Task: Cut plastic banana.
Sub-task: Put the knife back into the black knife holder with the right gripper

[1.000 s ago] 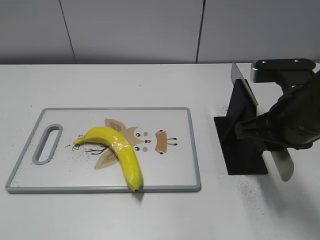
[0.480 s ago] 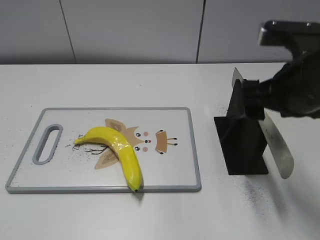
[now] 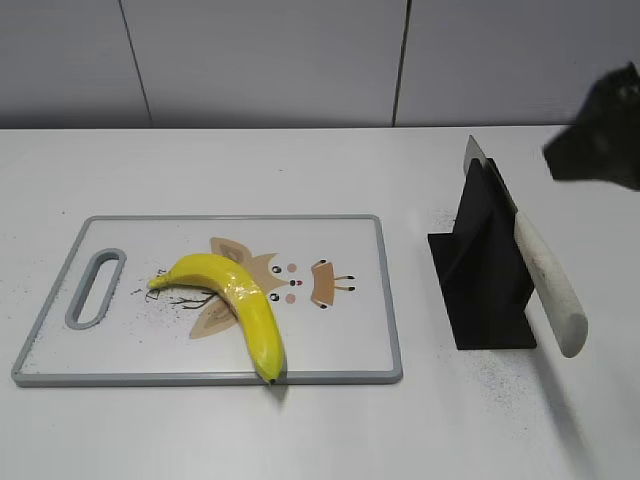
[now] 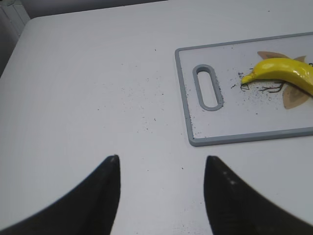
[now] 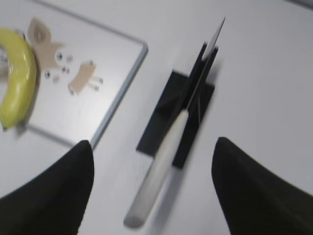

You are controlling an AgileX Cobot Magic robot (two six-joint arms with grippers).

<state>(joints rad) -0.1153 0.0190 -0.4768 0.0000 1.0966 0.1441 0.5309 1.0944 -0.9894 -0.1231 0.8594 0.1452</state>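
Observation:
The plastic banana (image 3: 238, 302) lies on the grey-rimmed cutting board (image 3: 360, 330), its dark tip at the board's front edge. It also shows in the left wrist view (image 4: 286, 73) and the right wrist view (image 5: 15, 78). A knife with a white handle (image 3: 548, 283) rests in a black stand (image 3: 485, 275), and shows in the right wrist view (image 5: 161, 166). My right gripper (image 5: 151, 147) is open, high above the knife handle; only a dark part of it (image 3: 600, 135) shows at the exterior view's right edge. My left gripper (image 4: 161, 159) is open and empty over bare table left of the board.
The cutting board (image 4: 230, 139) has a handle slot (image 4: 208, 87) at its left end and an animal print in the middle. Dark specks lie on the white table (image 3: 300, 430). A grey wall runs behind the table.
My right gripper has risen from around the knife handle up and to the right, leaving the knife in the stand. The banana and board have not moved.

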